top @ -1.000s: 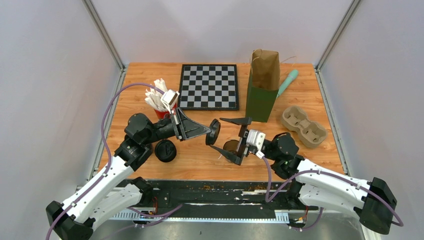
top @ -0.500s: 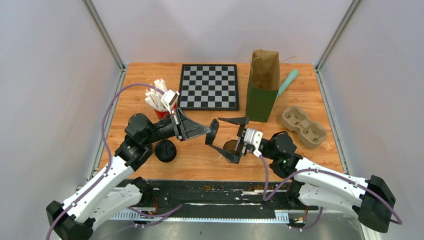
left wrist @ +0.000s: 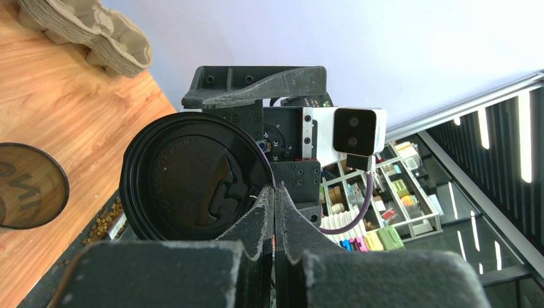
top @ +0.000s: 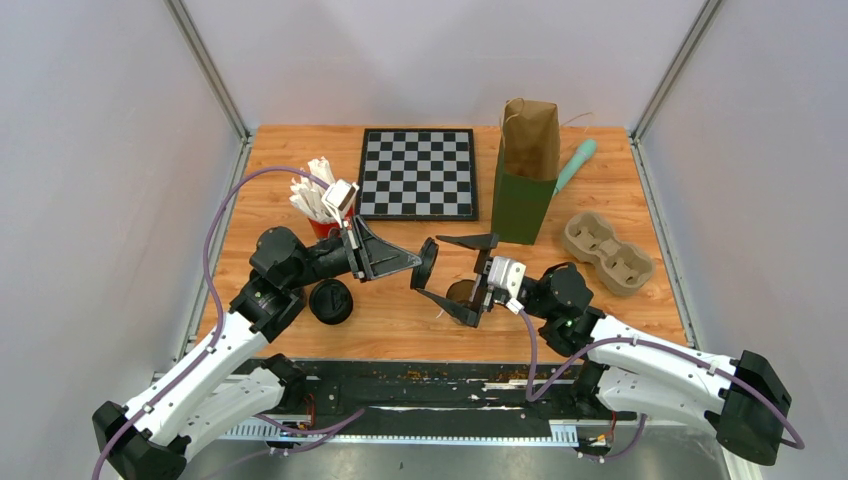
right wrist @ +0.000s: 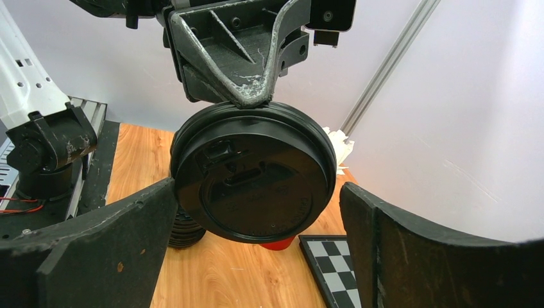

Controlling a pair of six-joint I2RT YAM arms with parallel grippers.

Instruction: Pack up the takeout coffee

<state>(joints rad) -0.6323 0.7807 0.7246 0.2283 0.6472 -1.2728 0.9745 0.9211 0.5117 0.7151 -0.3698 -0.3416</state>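
The left gripper (left wrist: 274, 196) pinches the black lid (right wrist: 253, 183) by its rim, in the air just left of the open cup (top: 462, 292) at near centre; the wide-apart right gripper (top: 428, 266) should close squarely across it

The board (top: 418, 172) sits at the back, bag (top: 525, 175) right beside it, carrier (top: 607, 250) further right. Left of the board, straw cup (top: 320, 205); stack of black lids before it; open cup (top: 461, 292) centre-front, lid (top: 427, 264) aloft just left.

The lid (right wrist: 253, 173) hides most of the red cup (right wrist: 277, 244); picture edge cuts the open cup (left wrist: 25, 186); bag (top: 527, 170) covers part of the teal thing (top: 577, 160)
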